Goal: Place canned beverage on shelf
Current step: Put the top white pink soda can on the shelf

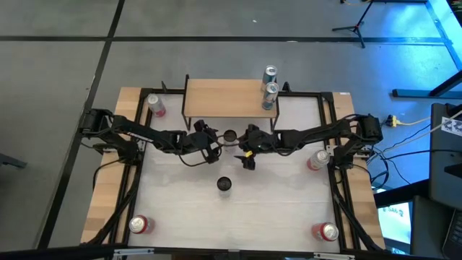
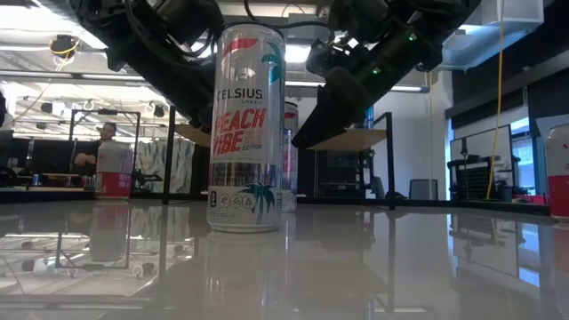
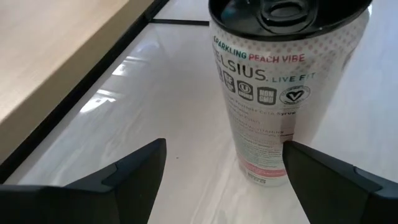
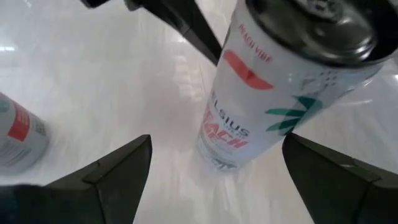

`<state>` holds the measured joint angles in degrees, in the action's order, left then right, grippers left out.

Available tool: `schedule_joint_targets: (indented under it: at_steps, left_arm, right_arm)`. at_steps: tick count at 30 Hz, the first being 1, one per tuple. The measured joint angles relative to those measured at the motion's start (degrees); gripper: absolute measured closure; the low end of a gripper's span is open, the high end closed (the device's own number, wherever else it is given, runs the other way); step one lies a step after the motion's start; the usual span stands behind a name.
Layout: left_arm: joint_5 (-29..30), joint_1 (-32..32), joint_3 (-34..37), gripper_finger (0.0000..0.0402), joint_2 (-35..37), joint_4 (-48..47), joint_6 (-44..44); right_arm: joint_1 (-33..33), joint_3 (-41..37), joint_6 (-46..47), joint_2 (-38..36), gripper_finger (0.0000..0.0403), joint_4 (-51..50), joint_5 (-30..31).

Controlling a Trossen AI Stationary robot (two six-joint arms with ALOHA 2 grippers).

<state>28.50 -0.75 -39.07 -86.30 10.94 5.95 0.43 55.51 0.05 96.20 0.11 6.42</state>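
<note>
Flanking an upright can [image 1: 229, 135] just in front of the shelf [image 1: 231, 97], the left gripper [image 1: 211, 141] and right gripper [image 1: 245, 144] both hold their fingers wide, gripping nothing. Approach step; next, one gripper, probably the right, must close on it.

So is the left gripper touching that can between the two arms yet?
Apart. In the left wrist view the left gripper is open, and white table shows between one finger and the can.
</note>
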Motion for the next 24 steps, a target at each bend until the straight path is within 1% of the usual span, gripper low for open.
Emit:
schedule_joint_targets:
  at_steps: [8,13,20,24]
  left_arm:
    - [1.4,0.0,0.0,0.0083,0.0,-0.2,0.1]
    - [1.1,0.0,0.0,0.0083,0.0,-1.4,0.2]
    - [0.2,1.1,0.0,0.0083,0.3,-5.4,-0.3]
    - [0.1,2.1,-0.1,0.0083,2.4,-7.6,-0.4]
  right_arm:
    - [0.0,0.0,0.2,-0.3,0.0049,-0.8,-1.6]
    - [0.0,0.0,0.6,-2.6,0.0049,-2.7,-2.6]
    - [0.0,0.1,1.5,-8.6,0.0049,-4.3,-2.2]
    - [0.0,0.1,1.3,-10.8,0.0049,-2.2,0.8]
